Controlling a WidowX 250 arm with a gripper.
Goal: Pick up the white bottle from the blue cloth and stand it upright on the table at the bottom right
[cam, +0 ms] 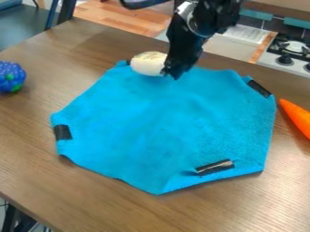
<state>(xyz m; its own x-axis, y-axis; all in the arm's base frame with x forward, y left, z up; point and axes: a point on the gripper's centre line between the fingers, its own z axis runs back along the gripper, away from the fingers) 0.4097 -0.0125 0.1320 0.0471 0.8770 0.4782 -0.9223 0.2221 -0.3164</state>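
The black gripper [171, 75] hangs over the upper part of a blue cloth [163, 118], right beside a pale cream-white rounded object [147, 63]. The object's right end meets the gripper or is hidden behind it; whether it is held I cannot tell. It is at the cloth's top edge, near the upper left corner. The cloth lies mostly flat on the brown table, its corners folded in, with black strips on them at the left, upper right and lower right.
On the brown table [115, 208], a blue-purple bumpy toy with green spots [11, 77] sits at the left edge and an orange carrot-like toy [297, 118] at the right edge. Behind the table stands a toy stove [292, 50] at the upper right.
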